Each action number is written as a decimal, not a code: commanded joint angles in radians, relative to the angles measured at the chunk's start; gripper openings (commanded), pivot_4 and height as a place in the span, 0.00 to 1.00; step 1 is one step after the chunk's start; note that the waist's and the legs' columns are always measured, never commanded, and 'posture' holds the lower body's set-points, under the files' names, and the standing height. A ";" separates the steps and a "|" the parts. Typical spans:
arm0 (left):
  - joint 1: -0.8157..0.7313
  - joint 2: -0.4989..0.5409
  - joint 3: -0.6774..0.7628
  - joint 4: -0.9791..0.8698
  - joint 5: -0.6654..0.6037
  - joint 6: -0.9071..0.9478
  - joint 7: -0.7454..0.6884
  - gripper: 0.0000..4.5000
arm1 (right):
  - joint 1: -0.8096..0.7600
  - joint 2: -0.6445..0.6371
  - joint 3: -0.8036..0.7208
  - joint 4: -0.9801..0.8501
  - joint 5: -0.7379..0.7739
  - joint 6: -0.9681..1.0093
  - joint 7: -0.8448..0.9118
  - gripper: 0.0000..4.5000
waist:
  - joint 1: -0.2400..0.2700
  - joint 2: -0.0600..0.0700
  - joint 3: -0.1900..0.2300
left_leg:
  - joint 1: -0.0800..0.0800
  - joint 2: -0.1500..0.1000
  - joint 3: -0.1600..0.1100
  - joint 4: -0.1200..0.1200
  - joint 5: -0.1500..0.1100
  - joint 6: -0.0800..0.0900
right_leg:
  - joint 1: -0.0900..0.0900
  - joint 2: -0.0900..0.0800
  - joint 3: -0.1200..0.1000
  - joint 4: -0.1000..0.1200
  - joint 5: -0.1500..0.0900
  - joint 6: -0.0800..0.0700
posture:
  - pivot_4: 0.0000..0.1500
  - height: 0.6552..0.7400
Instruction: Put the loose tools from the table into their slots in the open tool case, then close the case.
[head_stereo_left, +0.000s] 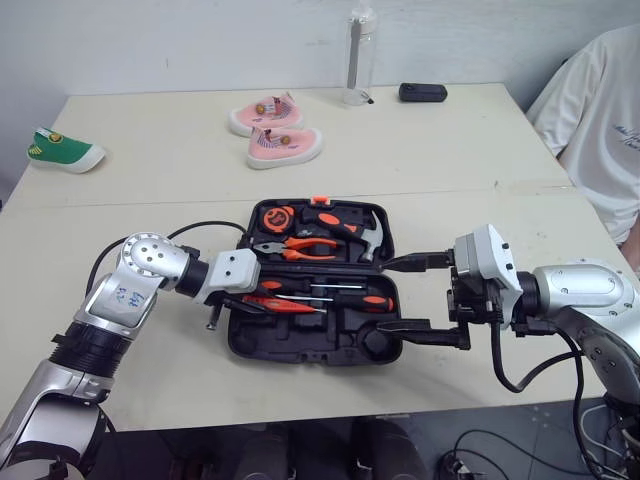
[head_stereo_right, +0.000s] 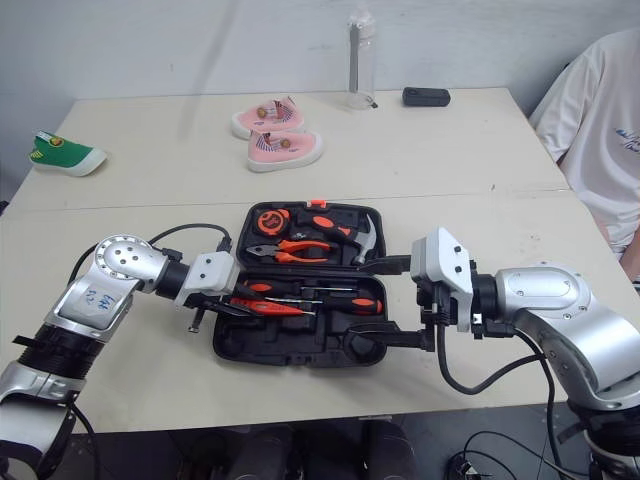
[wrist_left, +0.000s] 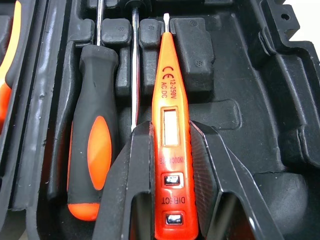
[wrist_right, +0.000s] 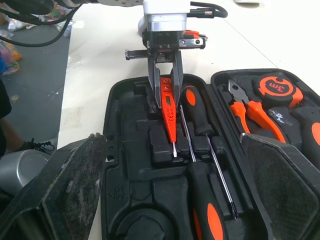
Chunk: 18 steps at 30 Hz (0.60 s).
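"What did the table (head_stereo_left: 450, 190) carry?"

"The tool case (head_stereo_left: 300, 345) lay open on it, near the front edge."

"Where was the right gripper (head_stereo_left: 380, 300)?"

"It hung at the right end of the case, its two fingers spread wide apart."

"And the left gripper (wrist_left: 171, 129)?"

"It was over the near half of the case, jaws pinching the back end of the orange tester (wrist_left: 169, 75). The tester lay just beside a black-and-orange screwdriver (wrist_left: 92, 150), its tip over the moulded slots. Whether it sat fully in a slot could not be told."
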 joint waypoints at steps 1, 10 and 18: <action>0.005 0.003 0.008 0.003 0.011 0.008 0.001 0.08 | 0.000 0.004 -0.019 -0.030 0.009 -0.013 -0.006 1.00 | 0.000 0.000 0.000 | 0.000 0.000 0.000 0.000 0.000 0.000 | 0.000 0.000 0.000 0.000 0.000 0.000 | 1.00 0.90; -0.013 0.063 0.074 -0.079 -0.109 0.146 -0.088 0.70 | 0.016 0.000 -0.022 -0.027 0.006 -0.015 -0.006 1.00 | -0.002 0.000 0.000 | 0.000 0.000 0.000 0.000 0.000 0.000 | 0.000 0.000 0.000 0.000 0.000 0.000 | 1.00 0.90; 0.044 -0.042 0.151 -0.006 -0.160 -0.011 -0.045 0.78 | 0.003 0.018 0.000 -0.004 -0.012 -0.024 -0.008 1.00 | 0.002 0.000 0.000 | 0.000 0.000 0.000 0.000 0.000 0.000 | 0.000 0.000 0.000 0.000 0.000 0.000 | 1.00 0.90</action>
